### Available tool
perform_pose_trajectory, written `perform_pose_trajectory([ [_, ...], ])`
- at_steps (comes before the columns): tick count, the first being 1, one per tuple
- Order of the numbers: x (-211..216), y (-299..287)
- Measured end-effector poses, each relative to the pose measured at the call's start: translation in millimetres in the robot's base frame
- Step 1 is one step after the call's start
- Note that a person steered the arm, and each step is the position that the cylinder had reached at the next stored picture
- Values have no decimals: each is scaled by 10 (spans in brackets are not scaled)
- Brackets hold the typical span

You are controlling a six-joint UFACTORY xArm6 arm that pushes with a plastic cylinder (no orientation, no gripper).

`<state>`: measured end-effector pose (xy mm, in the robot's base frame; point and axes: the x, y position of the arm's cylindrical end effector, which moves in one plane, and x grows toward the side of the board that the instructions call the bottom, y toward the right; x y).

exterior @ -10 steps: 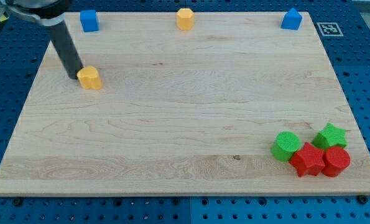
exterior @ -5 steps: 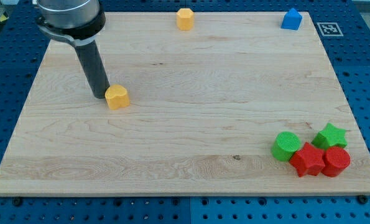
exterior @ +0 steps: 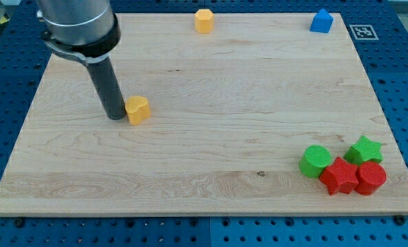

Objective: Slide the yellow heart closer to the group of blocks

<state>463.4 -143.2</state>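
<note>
The yellow heart (exterior: 137, 109) lies on the wooden board (exterior: 204, 151) in its left half. My tip (exterior: 116, 116) rests on the board, touching the heart's left side. The group of blocks sits at the view's bottom right: a green cylinder (exterior: 316, 161), a red star (exterior: 339, 175), a red cylinder (exterior: 370, 178) and a green star (exterior: 365, 149), packed close together. The heart is far to the left of and above this group.
A yellow hexagon block (exterior: 204, 20) stands at the board's top edge near the middle. A blue block (exterior: 321, 21) stands at the top right. The arm's body (exterior: 77, 24) hides the board's top left corner.
My tip and the yellow heart have slid right and down the view together, from near the left edge toward the board's middle. The arm now hides the blue block at top left.
</note>
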Motion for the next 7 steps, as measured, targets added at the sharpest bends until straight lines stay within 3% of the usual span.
perform_pose_trajectory([
  [7, -294, 1887],
])
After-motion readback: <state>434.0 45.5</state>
